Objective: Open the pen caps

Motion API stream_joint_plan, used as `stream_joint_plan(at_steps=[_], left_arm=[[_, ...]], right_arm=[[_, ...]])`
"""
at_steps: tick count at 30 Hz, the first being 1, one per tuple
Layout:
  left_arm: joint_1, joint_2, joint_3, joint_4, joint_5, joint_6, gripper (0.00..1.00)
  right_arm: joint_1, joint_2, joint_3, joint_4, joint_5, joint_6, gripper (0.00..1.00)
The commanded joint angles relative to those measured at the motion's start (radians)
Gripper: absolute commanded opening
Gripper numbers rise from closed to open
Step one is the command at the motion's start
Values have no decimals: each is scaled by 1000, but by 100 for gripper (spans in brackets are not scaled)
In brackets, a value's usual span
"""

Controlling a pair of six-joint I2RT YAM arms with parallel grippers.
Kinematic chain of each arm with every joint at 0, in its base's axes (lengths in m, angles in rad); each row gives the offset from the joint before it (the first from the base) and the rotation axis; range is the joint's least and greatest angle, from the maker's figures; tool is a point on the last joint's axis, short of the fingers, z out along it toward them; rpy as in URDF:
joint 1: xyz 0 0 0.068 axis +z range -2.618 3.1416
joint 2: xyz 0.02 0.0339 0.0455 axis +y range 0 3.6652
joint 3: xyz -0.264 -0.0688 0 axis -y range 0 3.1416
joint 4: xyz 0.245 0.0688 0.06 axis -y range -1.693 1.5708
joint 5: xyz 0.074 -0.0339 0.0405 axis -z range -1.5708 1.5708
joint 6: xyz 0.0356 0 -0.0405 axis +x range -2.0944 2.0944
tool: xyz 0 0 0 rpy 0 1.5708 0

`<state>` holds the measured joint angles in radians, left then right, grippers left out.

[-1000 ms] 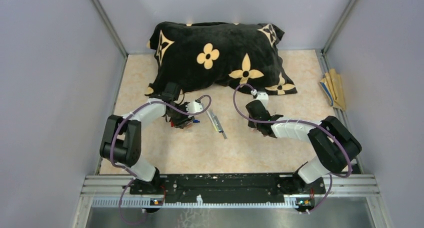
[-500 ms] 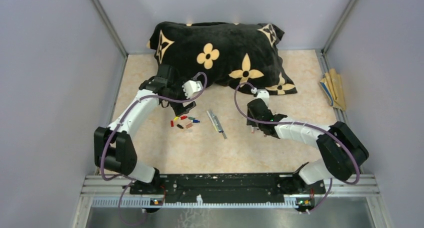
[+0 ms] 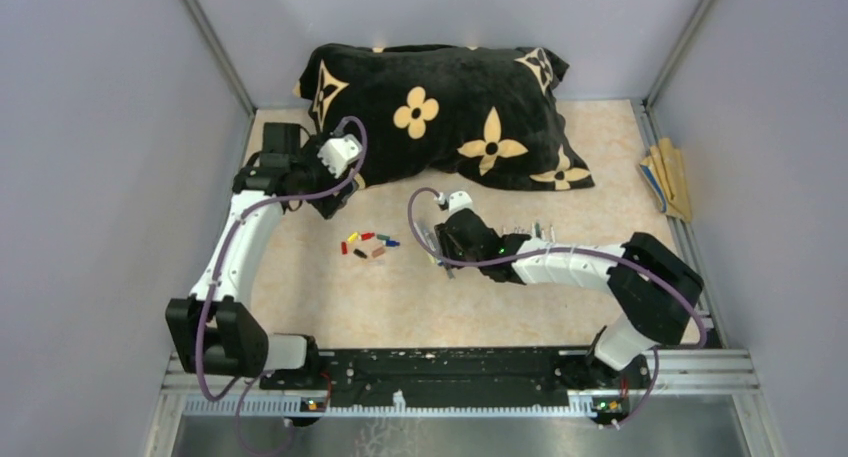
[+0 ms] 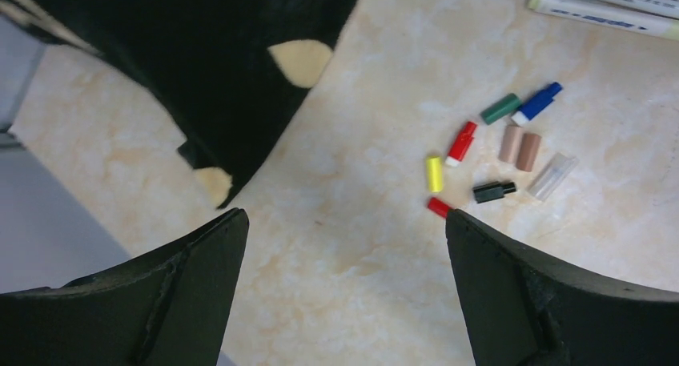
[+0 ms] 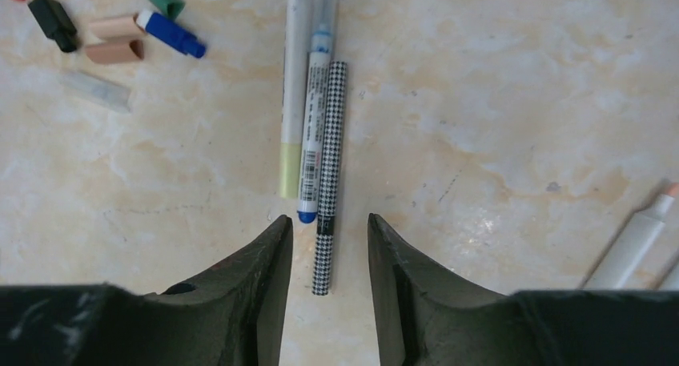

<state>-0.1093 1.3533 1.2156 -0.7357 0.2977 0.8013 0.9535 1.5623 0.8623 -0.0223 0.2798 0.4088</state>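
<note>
Marbled beige tabletop (image 3: 300, 297) fills the walled cell, and a black pillow (image 3: 440, 107) with tan flowers lies along its far side.

The left gripper (image 4: 344, 246) hangs with its fingers (image 4: 200, 262) spread wide and nothing between them. The pen caps (image 4: 496, 150) lie loose in a small cluster just beyond the tip of its right finger, all off their barrels. They are short plastic stubs:
- a green cap (image 4: 501, 108) and a blue cap (image 4: 537, 103), nearly end to end at the far side
- a red cap (image 4: 462, 142)
- a yellow cap (image 4: 434, 174)
- a black cap (image 4: 493, 191)
- two tan caps (image 4: 519, 147), side by side
- a clear cap (image 4: 552, 176)

A second, smaller red piece sits right at that fingertip. The pillow's corner lies ahead of the left finger.

The right gripper (image 5: 328, 250) hovers low over the table, its jaws part open and holding nothing. Three pens (image 5: 314, 126) lie side by side straight ahead of its fingers (image 5: 264, 278). One has a pale barrel with a yellowish end. The middle one is white with a blue tip. The third is a houndstooth pen (image 5: 330, 174) in black and white check. The near end of this one reaches down into the gap between the two fingertips, with table showing on both sides of it. Another white pen (image 5: 636, 242) with a peach tip lies slanted, well off beyond the right finger. The caps sit off beyond the left finger, apart from the barrels.
</note>
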Motion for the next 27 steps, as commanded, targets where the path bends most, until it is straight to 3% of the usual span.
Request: stream_joint_plan(at_steps=[1, 21, 24, 27], left_arm=[[61, -46, 9, 27, 43, -36, 99], [83, -26, 99, -69, 217, -88, 99], [83, -29, 107, -84, 241, -88, 99], [83, -29, 103, -99, 274, -81, 99]], right_arm=[[16, 38, 12, 44, -45, -23, 37], [38, 110, -75, 74, -13, -27, 27], [38, 113, -83, 76, 4, -31, 22], [39, 105, -84, 64, 32, -34, 11]])
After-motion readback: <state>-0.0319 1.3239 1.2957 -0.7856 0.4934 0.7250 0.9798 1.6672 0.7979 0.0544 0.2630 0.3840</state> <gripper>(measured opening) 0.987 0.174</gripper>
